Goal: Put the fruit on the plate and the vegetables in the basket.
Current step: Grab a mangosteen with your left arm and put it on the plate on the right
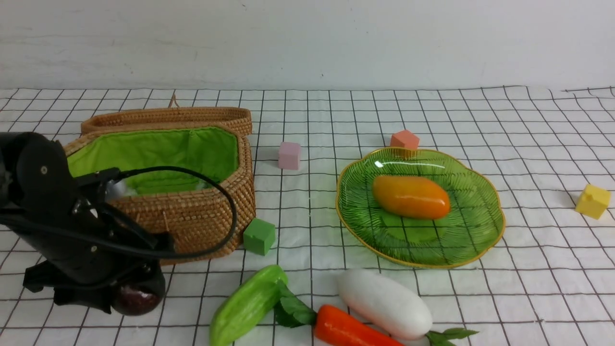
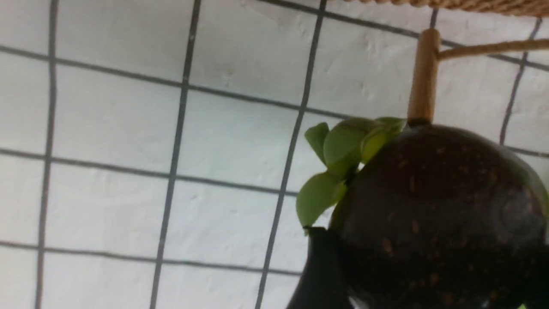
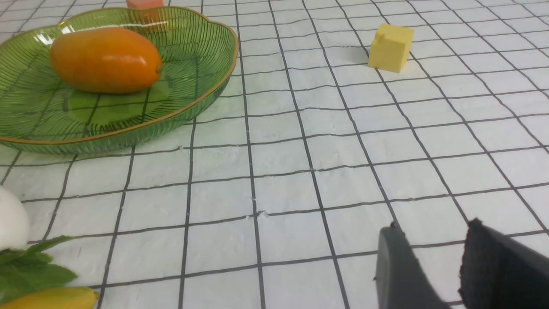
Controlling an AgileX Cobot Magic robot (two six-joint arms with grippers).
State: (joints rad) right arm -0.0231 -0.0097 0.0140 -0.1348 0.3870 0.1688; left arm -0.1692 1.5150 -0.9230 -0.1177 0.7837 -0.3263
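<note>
The dark purple-brown ball [image 1: 139, 299] with green leaves sits between the fingers of my left gripper [image 1: 133, 302], low over the cloth in front of the basket [image 1: 192, 211]. In the left wrist view the ball [image 2: 437, 201] fills the space in my left gripper [image 2: 429, 274], with one finger [image 2: 321, 274] pressed to its side. The mango [image 1: 411, 196] lies on the green plate [image 1: 466, 235]. Cucumber [image 1: 247, 302], carrot [image 1: 348, 329] and radish [image 1: 384, 302] lie at the front. My right gripper [image 3: 433, 225] is open over bare cloth, out of the front view.
The basket stands open with its lid [image 1: 168, 115] leaning behind it. Its wooden toggle [image 2: 422, 73] hangs close to the ball. Small cubes lie around: green [image 1: 259, 235], pink [image 1: 289, 155], orange [image 1: 404, 140] and yellow [image 1: 593, 201].
</note>
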